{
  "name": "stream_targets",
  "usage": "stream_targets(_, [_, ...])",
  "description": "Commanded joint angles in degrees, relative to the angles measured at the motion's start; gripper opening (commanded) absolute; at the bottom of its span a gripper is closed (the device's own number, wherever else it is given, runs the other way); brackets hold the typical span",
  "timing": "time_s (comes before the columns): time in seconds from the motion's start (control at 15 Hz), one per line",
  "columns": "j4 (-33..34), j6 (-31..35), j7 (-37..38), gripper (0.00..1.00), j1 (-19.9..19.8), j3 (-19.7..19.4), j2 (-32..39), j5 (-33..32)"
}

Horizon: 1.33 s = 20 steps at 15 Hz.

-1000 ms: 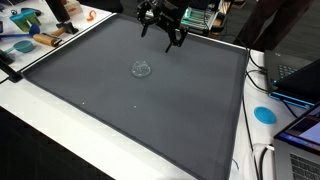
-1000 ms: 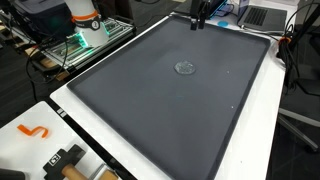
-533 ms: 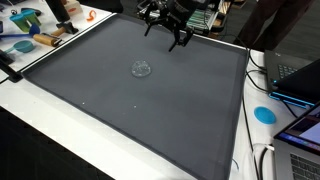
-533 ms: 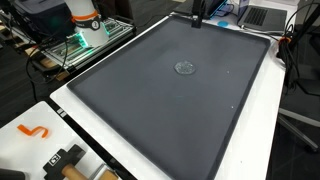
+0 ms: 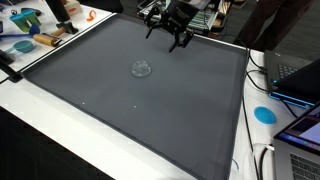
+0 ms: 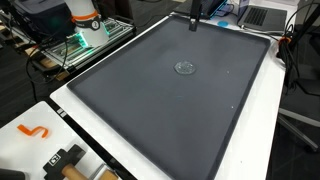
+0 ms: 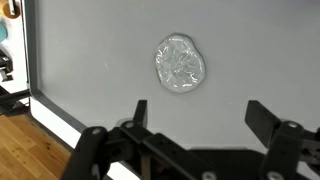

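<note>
While the gripper [image 5: 176, 42] hangs over one edge of the grey mat [image 5: 110, 125], jaws spread fully and holding nothing, the crumpled clear plastic piece [image 7: 180, 64] lies flat near the mat's middle, well apart from the gripper. Judged: very light, thin, soft, slippery; likely to slide or crush. Best hold: pinch across its raised wrinkled centre, lightly.

The tool [image 7: 196, 107] is matte black, with two slim angular fingers [image 7: 262, 116] on bulky, rounded black linkages.
</note>
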Motion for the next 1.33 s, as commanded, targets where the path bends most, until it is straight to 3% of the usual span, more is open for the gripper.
stream_targets(0.0, [-3.5,2.2,-1.6,1.0,-1.0,0.4,-1.2,-0.9])
stream_targets(0.87, [-12.2,18.4,-4.1,1.0,-5.7,-1.2,-6.7,0.7])
stream_targets(1.27, [-13.6,25.5,-9.3,1.0,-9.2,-1.6,-9.1,7.5])
